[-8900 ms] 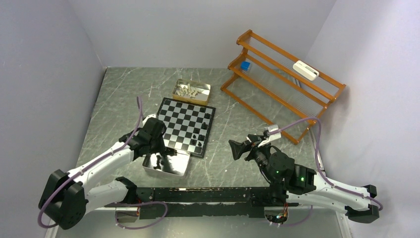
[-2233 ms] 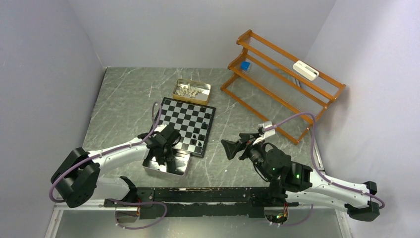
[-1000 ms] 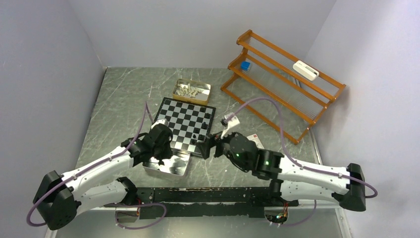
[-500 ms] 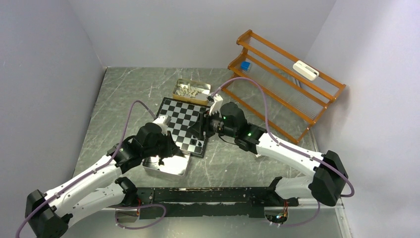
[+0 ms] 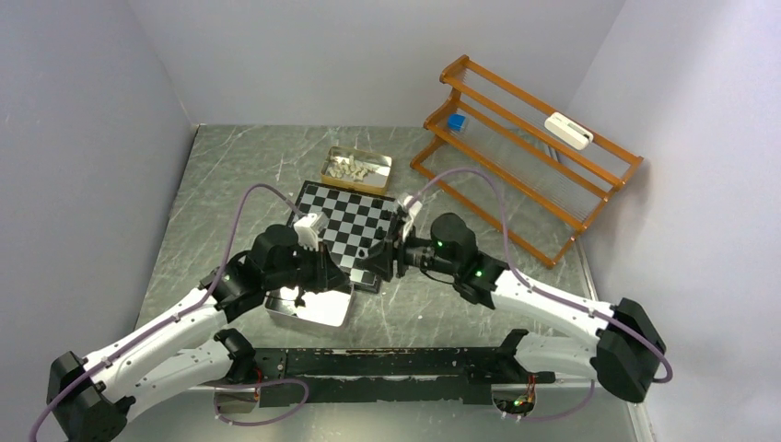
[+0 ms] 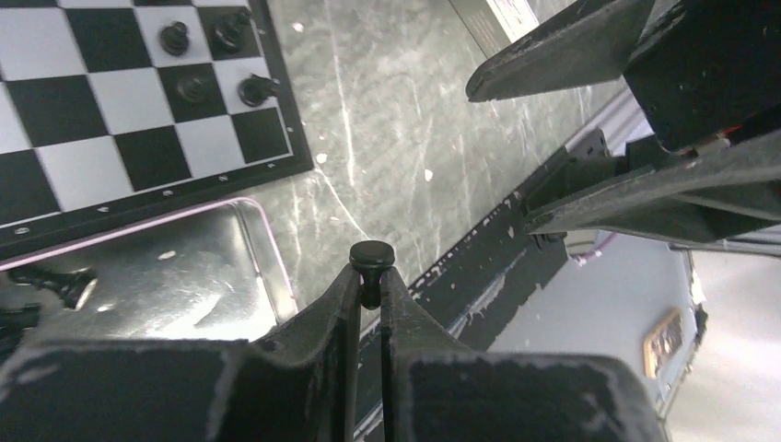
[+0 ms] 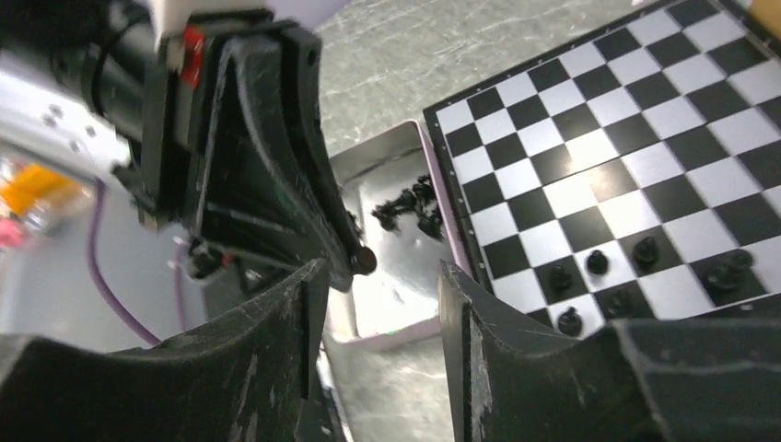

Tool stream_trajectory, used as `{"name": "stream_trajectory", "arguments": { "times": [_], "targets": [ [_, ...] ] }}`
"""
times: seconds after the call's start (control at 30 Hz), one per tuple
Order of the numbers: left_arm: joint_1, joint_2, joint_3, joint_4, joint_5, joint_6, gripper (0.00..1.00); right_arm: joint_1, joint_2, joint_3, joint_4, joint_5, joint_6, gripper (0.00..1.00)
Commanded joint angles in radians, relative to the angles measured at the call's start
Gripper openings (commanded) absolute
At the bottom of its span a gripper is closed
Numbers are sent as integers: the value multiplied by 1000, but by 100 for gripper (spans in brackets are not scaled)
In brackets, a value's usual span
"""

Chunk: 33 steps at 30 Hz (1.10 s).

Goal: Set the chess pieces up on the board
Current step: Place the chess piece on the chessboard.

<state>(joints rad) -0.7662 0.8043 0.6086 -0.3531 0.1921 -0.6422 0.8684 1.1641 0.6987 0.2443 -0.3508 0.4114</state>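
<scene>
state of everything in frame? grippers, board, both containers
left gripper: shut on a black pawn, held in the air.
right gripper: open, empty, tips near that pawn.
board: flat, a few black pieces on one corner.
silver tray: holds loose black pieces.
far tin: holds white pieces.

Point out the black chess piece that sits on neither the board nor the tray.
The round-headed black piece pinched in the left gripper; the other black pieces stand on the board or lie in the silver tray.
</scene>
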Motion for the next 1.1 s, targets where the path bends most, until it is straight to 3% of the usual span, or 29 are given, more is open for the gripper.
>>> {"name": "stream_trajectory", "arguments": {
  "times": [0.0, 0.17, 0.3, 0.57, 0.7, 0.93, 1.07],
  "targets": [
    [-8, 32, 31, 59, 159, 25, 5, -3, -123, -136, 174, -80, -409, 54],
    [-7, 84, 91, 8, 285, 73, 6, -2, -222, -231, 164, -200, -827, 72],
    [-6, 101, 127, -26, 330, 102, 6, -2, -203, -169, 23, -247, -1009, 74],
    [-8, 148, 122, 33, 450, 78, 6, 21, -195, -181, 67, -340, -1155, 62],
    [-7, 149, 121, 63, 478, 65, 7, 59, -193, -171, -8, -342, -1225, 60],
    [-6, 167, 123, 68, 507, 67, 6, 172, -173, -146, -78, -196, -1305, 60],
    [-7, 180, 126, 59, 512, 71, 7, 197, -181, -159, -45, -168, -1319, 55]
  ]
}}
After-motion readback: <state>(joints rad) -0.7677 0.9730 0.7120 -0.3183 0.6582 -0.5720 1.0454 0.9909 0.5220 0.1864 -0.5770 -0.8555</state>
